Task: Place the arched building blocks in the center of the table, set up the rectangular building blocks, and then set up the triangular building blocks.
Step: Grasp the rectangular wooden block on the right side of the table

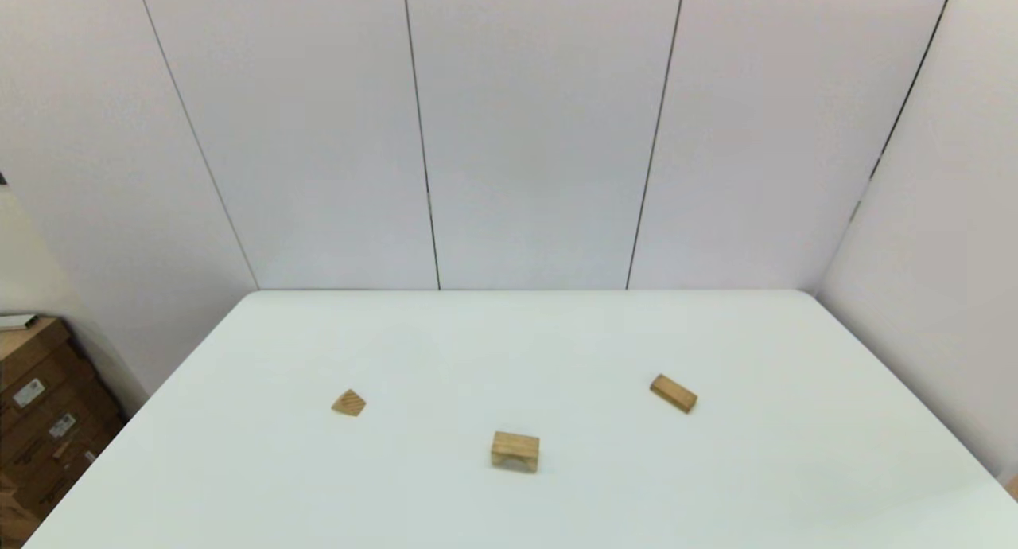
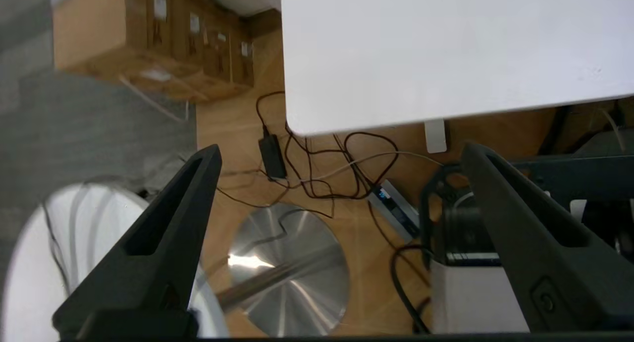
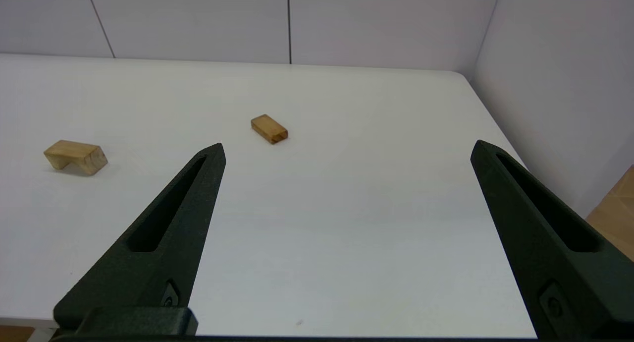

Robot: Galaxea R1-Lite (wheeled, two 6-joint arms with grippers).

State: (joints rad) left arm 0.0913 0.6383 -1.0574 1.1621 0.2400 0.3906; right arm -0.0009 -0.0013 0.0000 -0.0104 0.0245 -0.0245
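Three wooden blocks lie well apart on the table (image 1: 716, 485). Leftmost is the triangular block (image 1: 349, 402), far from both grippers. The left gripper (image 2: 339, 153) hangs off the table's near corner above the floor cables, fingers spread wide, holding nothing. The arched block (image 1: 515, 451) stands notch-down, ahead and left of the right gripper (image 3: 346, 148). That gripper, also wide open and empty, hovers well above the table, with the rectangular block (image 1: 674, 393) lying flat just beyond its left finger.
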